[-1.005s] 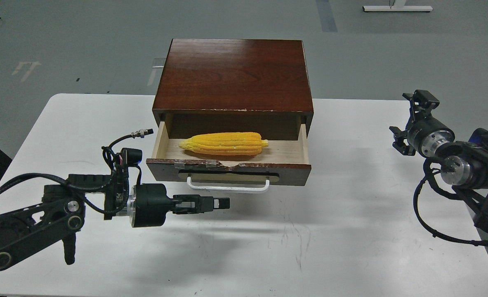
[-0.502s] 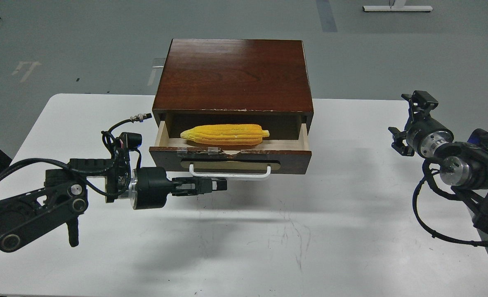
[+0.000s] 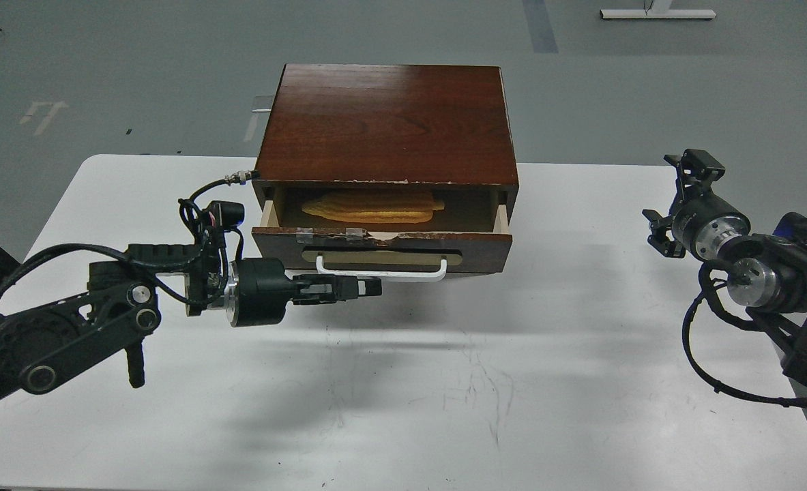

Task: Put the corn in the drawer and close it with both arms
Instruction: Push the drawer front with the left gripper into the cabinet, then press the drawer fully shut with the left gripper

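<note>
The corn [image 3: 372, 205] lies lengthwise inside the drawer [image 3: 383, 245], now in the shadow of the cabinet top [image 3: 386, 123]. The drawer stands only a little way out. Its front has a white bar handle [image 3: 381, 271] and a chipped top edge. My left gripper [image 3: 365, 288] points right, its fingers together, and sits just below and against the left half of the handle. My right gripper [image 3: 676, 198] is far to the right of the cabinet, above the table, holding nothing; its fingers are spread wide open.
The white table [image 3: 444, 395] carries the cabinet at its back middle. My right arm's joints and cables [image 3: 751, 273] fill the right edge. Grey floor lies beyond, with a white stand base [image 3: 655, 12] far back.
My left gripper has moved away from me and pushed the drawer front inwards. The drawer has slid most of the way in and the corn has gone into shadow. The right arm has barely moved.
</note>
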### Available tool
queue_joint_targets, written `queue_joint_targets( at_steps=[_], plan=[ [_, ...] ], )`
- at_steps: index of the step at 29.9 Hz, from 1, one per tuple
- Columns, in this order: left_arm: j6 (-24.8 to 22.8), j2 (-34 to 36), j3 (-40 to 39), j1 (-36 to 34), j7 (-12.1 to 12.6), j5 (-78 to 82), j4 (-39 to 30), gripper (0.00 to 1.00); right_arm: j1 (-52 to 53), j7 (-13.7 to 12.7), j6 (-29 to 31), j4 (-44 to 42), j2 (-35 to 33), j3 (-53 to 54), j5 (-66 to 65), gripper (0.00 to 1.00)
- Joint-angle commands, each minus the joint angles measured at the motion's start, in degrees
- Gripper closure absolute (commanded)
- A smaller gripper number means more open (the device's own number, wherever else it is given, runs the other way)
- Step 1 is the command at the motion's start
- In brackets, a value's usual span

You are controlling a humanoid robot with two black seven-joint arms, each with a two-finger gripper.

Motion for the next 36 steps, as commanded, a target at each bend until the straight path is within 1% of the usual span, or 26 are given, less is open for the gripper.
queue_joint_targets(
  at_steps=[1, 7, 18, 30, 36],
  plan=[
    [0.0, -0.1, -0.1, -0.5, 0.0, -0.1, 0.9, 1.0, 0.0, 0.0, 0.0, 0.0, -0.1, 0.0, 0.0, 0.02],
    [0.0, -0.1, -0.2, -1.8, -0.1, -0.1, 1.4, 1.0, 0.0, 0.0, 0.0, 0.0, 0.1, 0.0, 0.0, 0.02],
    [0.0, -3.6, -0.3, -2.8, -0.1, -0.1, 6.4, 1.0, 0.0, 0.0, 0.0, 0.0, 0.1, 0.0, 0.0, 0.02],
    [0.0, -6.2, -0.5, -5.4, -0.2, -0.2, 11.5, 1.0, 0.0, 0.0, 0.0, 0.0, 0.1, 0.0, 0.0, 0.02],
    [0.0, -7.8, -0.6, -6.2, -0.6, -0.3, 14.3, 1.0, 0.0, 0.0, 0.0, 0.0, 0.1, 0.0, 0.0, 0.02]
  ],
)
